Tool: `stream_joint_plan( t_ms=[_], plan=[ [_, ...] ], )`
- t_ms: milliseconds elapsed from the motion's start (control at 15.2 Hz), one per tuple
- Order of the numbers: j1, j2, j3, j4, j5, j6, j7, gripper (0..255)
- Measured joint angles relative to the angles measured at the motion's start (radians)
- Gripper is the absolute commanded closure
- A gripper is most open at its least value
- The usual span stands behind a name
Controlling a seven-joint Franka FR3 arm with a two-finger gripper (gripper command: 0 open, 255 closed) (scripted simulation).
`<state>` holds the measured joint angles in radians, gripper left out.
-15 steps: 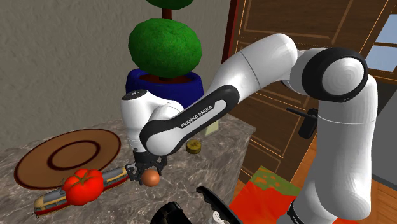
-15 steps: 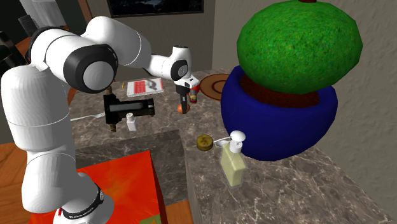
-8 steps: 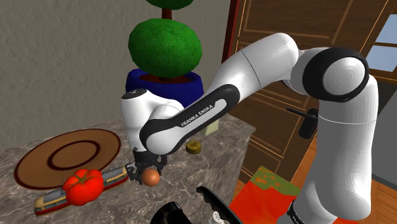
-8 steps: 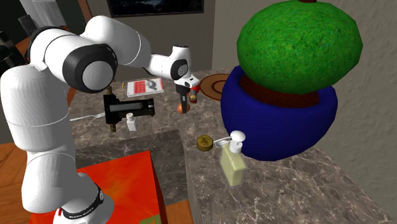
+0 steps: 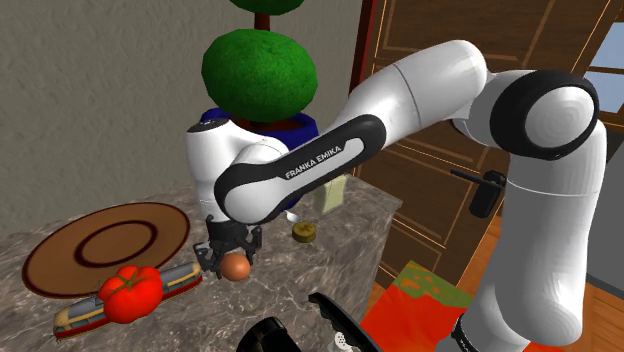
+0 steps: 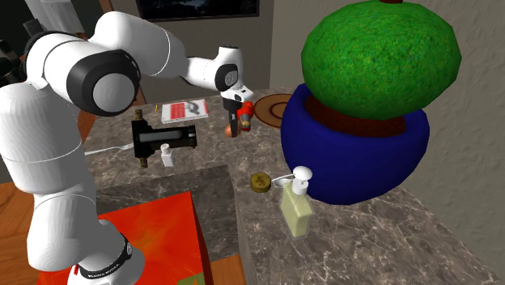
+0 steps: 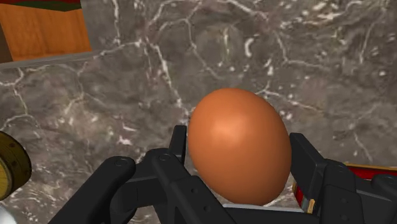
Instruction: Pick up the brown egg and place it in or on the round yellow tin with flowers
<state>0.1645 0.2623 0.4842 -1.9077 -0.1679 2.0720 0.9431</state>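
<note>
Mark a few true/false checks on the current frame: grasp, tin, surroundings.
1. The black two-finger gripper is shut on the brown egg. True.
2. The brown egg lies in the round yellow tin. False: the tin stands apart on the dark veined stone counter, near the pale yellow soap dispenser bottle.
3. The round green bush grows from a blue pot. True.
4. The counter is plain white. False: it is dark and veined.

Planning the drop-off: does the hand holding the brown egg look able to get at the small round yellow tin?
Probably yes: the black hand clasps the brown egg, and only bare marbled grey counter lies between it and the small round yellow tin.
</note>
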Motion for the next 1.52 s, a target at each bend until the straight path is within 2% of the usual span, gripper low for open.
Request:
stream_joint_plan(
  t_ms=[990,1518],
  plan=[
    [-0.010,-0.076,0.013,0.107,0.047,-0.172,-0.035,255],
    [-0.116,-0.211,-0.050,-0.048,0.106,-0.129,-0.217,255]
  ],
)
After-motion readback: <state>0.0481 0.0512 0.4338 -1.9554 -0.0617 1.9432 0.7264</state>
